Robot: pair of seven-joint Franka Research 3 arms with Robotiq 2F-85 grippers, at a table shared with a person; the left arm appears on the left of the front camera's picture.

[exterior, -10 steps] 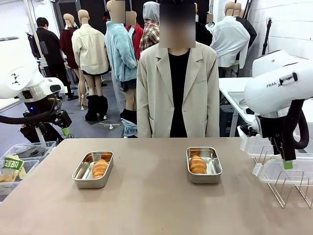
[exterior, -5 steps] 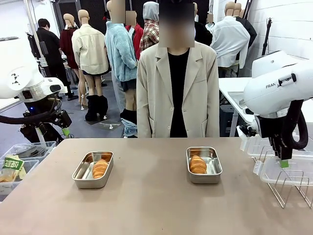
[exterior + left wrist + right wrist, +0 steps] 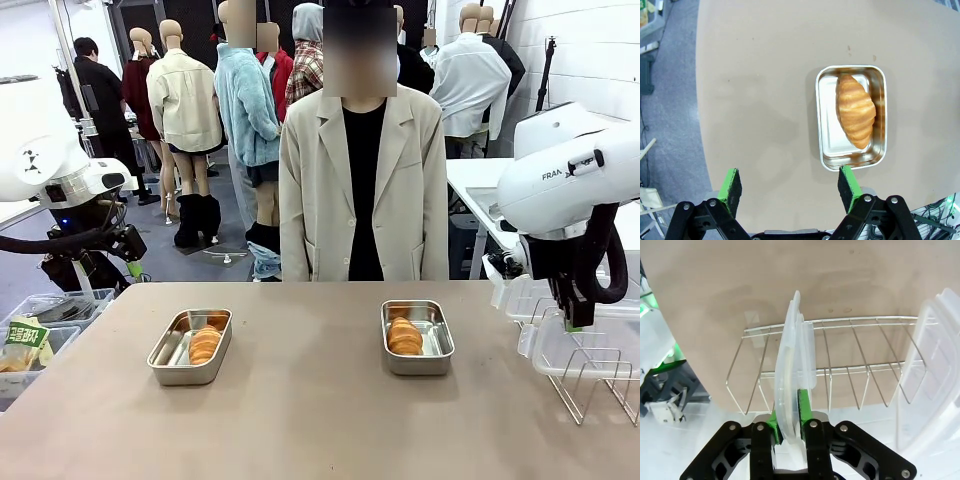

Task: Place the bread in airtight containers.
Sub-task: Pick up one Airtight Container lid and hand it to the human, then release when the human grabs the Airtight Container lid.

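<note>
- Bread, front view: one croissant lies in each of two open steel containers on the bench [image 3: 300, 420]. The left croissant [image 3: 204, 344] is in the left container [image 3: 185, 376]. The right croissant [image 3: 404, 336] is in the right container [image 3: 418, 366].
- Front view: the two containers stand well apart, both on the far half of the bench, in front of the person [image 3: 363, 190] standing at the far edge.
- Front view: the right gripper [image 3: 572, 320] hangs point-down above the wire rack [image 3: 592, 385] at the right end of the bench, well apart from the right container. The left arm [image 3: 45, 165] is off the left end of the bench.
- Left wrist view: the fingers of the left gripper [image 3: 788, 172] are spread wide with nothing between them, over bare bench. The left container lies just beyond the picture-right finger. Its croissant lies lengthwise along one long wall, with bare steel floor beside it.
- Right wrist view: the green pads [image 3: 802, 402] of the right gripper are clamped on the edge of a clear lid [image 3: 790, 355]. The lid is seen edge-on and upright, in line with the wire rack beyond it. Whether it touches the wires cannot be told.
- Right wrist view: a second clear lid [image 3: 925, 375] leans in the rack at picture right, apart from the held one.
</note>
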